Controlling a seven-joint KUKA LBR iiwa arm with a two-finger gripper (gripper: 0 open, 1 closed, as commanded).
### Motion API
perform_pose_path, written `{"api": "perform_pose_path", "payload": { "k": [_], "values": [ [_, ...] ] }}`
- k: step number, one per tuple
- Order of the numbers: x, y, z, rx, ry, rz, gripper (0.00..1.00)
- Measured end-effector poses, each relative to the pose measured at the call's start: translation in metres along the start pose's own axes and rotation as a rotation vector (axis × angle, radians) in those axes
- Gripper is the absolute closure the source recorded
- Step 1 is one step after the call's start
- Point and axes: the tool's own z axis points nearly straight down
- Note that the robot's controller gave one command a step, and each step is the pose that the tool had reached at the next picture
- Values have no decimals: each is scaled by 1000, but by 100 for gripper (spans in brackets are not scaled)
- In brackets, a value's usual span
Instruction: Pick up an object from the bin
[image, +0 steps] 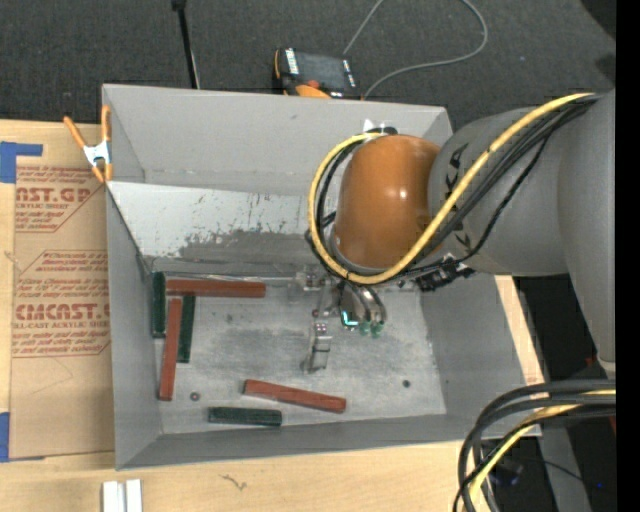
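**Inspector A:** Camera view. How far along is the pick?

**Inspector B:** Not done. The gripper (318, 358) hangs low over a bare patch in the middle of the bin (200, 150), under the arm's orange cover (385, 200). Every stick I count lies flat on the floor, and none is raised.

**Inspector A:** What is the gripper's condition?

**Inspector B:** I cannot tell from this angle whether it is open or closed. I can make out nothing in its hold.

**Inspector A:** Which thing is nearest to it?

**Inspector B:** The front red-brown stick (293, 396) — long, thin and straight-edged. It lies slightly aslant near the front wall, just forward of the gripper but apart from it. A dark green stick (244, 416) lies beside it, closer to the front wall and to the view's left. I judge the red-brown one the likeliest candidate, though nothing is settled.

**Inspector A:** What else is in the bin?

**Inspector B:** A back red-brown stick (215, 289) lies along the foot of the rear wall, well to the left of the gripper. A left group of sticks (172, 335) — red-brown and dark green — lies close together against the left wall.

**Inspector A:** What remains to be done?

**Inspector B:** In my judgement, all of it — placing the gripper over a stick, closing on it and lifting it.
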Motion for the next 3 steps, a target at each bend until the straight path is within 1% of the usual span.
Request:
{"api": "perform_pose_path", "payload": {
  "k": [1, 2, 3],
  "values": [
    [44, 44, 94, 0, 1, -70, 0],
    [43, 43, 88, 0, 3, -67, 100],
    [4, 85, -67, -3, -17, -92, 100]
  ]
}}
